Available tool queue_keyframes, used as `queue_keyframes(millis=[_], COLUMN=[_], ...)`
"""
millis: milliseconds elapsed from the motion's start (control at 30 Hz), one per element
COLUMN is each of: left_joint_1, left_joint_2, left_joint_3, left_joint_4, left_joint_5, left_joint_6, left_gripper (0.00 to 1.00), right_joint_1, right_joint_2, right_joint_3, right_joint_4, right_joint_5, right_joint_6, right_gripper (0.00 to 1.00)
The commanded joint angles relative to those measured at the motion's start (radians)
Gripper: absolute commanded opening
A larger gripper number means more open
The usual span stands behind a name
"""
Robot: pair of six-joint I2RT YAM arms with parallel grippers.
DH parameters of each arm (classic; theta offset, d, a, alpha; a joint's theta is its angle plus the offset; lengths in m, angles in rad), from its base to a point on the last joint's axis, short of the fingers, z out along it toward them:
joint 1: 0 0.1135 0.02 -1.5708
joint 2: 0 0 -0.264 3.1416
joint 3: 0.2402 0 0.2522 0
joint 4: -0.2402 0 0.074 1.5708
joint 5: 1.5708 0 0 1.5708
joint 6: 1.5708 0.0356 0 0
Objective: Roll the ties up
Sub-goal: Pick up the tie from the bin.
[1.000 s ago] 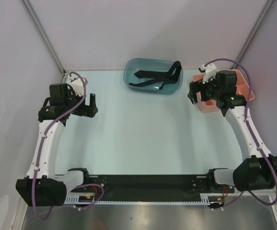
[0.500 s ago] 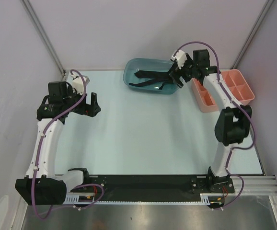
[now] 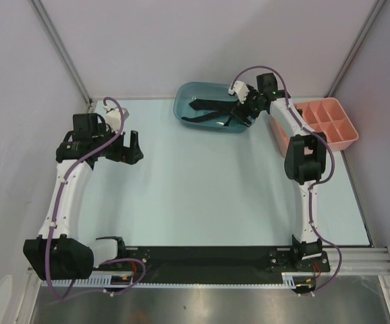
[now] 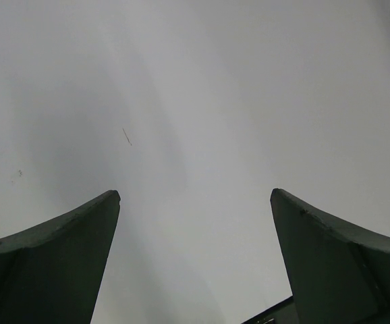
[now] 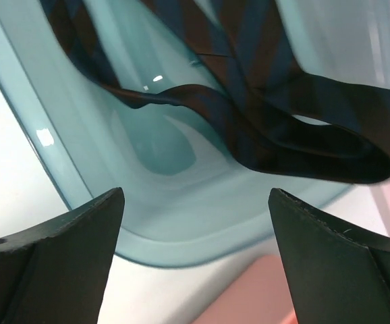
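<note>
Right wrist view: the ties [image 5: 249, 115] run off the top edge with no tip in frame, and the teal bin [image 5: 175, 229] is cropped at the top. Top view: the right gripper [image 3: 239, 115] covers the ties at the bin's right end, and their number is too small to resolve. The pink tray [image 3: 330, 125] is partly hidden on its left side by the right arm [image 3: 286, 121].

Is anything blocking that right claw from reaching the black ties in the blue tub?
Nothing visible does. The right claw hangs open above the rim of the blue tub, and the ties lie uncovered inside, just beyond its fingertips.
</note>
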Motion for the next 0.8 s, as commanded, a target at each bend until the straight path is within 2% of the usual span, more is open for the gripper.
queue_keyframes(millis=[0, 167, 767], left_joint_1=[0.008, 0.008, 0.006], left_joint_2=[0.012, 0.015, 0.023], left_joint_3=[0.047, 0.058, 0.065], left_joint_4=[0.000, 0.003, -0.020], left_joint_5=[0.009, 0.007, -0.047], left_joint_6=[0.008, 0.005, 0.020], left_gripper=[0.99, 0.99, 0.99], right_joint_1=[0.020, 0.024, 0.040], right_joint_2=[0.048, 0.106, 0.273], right_joint_3=[0.056, 0.090, 0.189], right_joint_4=[-0.013, -0.005, 0.150], right_joint_5=[-0.020, -0.001, 0.028], right_joint_6=[-0.049, -0.054, -0.002], right_gripper=[0.92, 0.85, 0.72])
